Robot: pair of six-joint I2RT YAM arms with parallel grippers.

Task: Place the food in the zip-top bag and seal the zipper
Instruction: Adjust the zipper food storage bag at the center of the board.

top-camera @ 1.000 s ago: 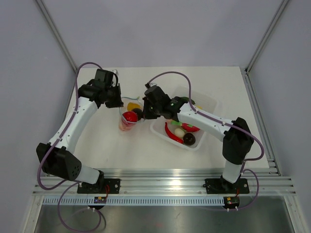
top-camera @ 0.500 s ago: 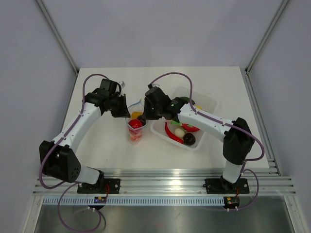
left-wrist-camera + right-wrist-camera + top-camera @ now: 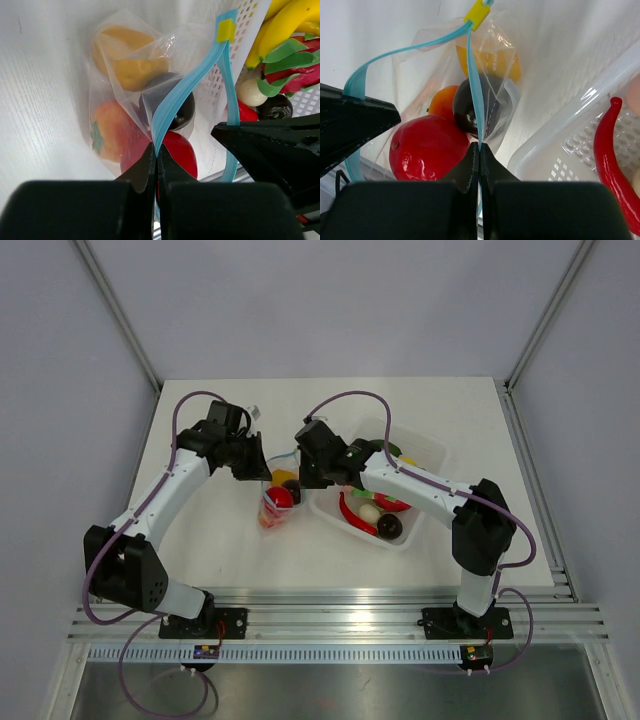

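over the last second my left claw (image 3: 258, 462) swings in toward my right claw (image 3: 303, 472), so the zip-top bag (image 3: 277, 502) that was stretched wide between them now hangs narrow, its bottom on the tabletop (image 3: 200, 530) just beside the white tray (image 3: 430, 448). i judge that loading has stopped and closing is starting, though food is still in the tray.

each claw is clenched on the zipper (image 3: 185, 87), one on each lip. the two blue lips meet only at the yellow slider (image 3: 226, 30) at the far end and stand apart nearer me, so the mouth is not yet sealed.

count in the bag: one yellow-orange piece (image 3: 127, 60), one dark brown (image 3: 465, 112), one red (image 3: 422, 147), one orange with a green top (image 3: 107, 130). four in all.

count in the tray: one red chilli (image 3: 612, 155), one banana bunch (image 3: 285, 22), one cream ball (image 3: 248, 92), one dark ball (image 3: 275, 106), one red piece with green leaves (image 3: 300, 75). that makes at least five; more may be hidden.

one bag, one tray, two claws.
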